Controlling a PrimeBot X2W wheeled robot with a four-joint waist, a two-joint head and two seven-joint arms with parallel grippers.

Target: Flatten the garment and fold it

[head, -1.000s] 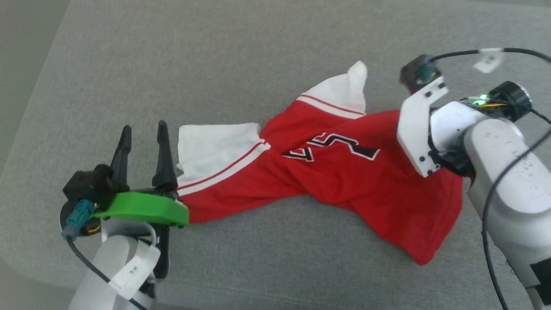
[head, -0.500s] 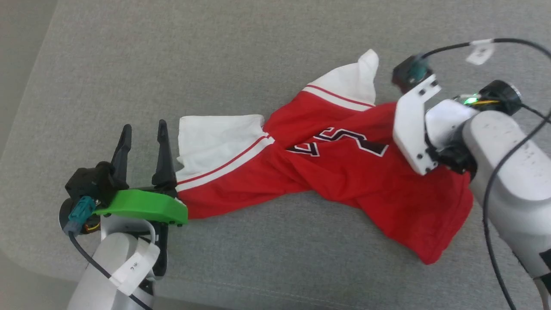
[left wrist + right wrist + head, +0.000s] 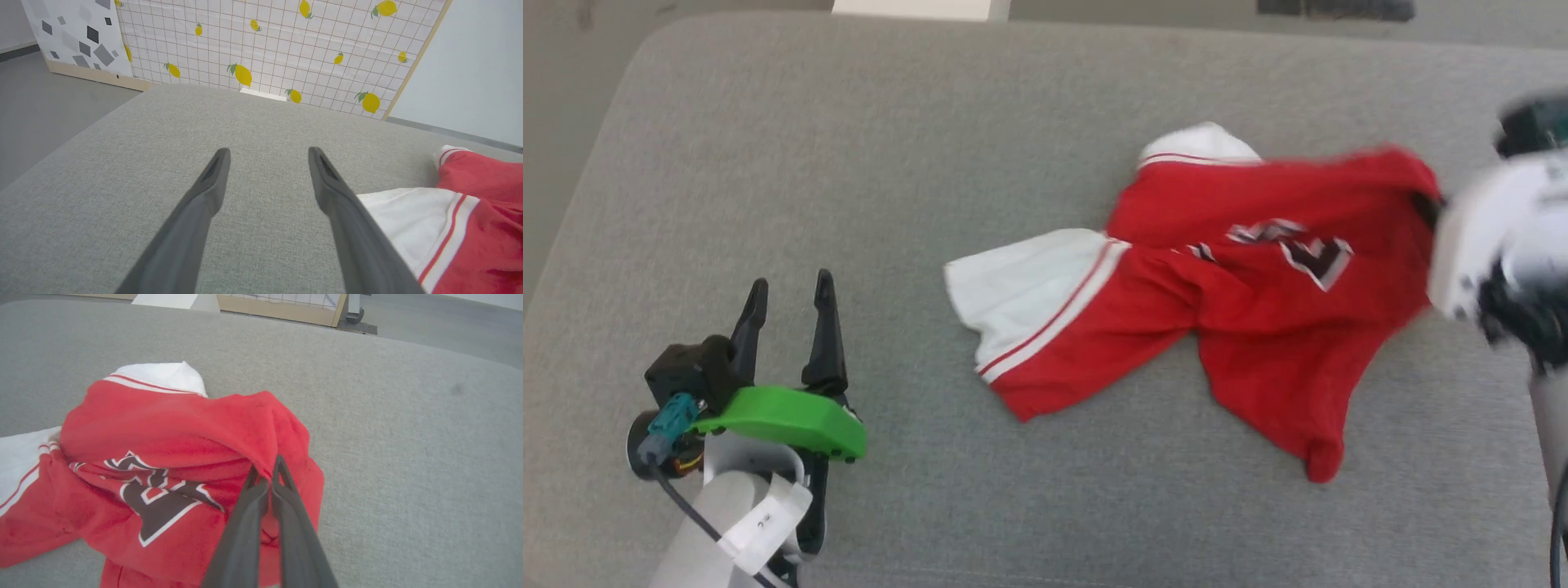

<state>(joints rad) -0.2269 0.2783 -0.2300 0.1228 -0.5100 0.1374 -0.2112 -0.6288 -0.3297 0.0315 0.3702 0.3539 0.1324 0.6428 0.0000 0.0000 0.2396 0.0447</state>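
Grey fabric worktop (image 3: 1013, 122) is stretching ahead of the left gripper (image 3: 791, 284), held low, wide open, empty; right gripper (image 3: 265, 467) is pinching a fold of red jersey (image 3: 163, 428).

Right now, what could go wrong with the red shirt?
The right gripper pinches just a thin fold of the garment, so it might slip out. The left gripper is open, apart from the white sleeve, so pulling may drag the bunched garment instead of flattening it.
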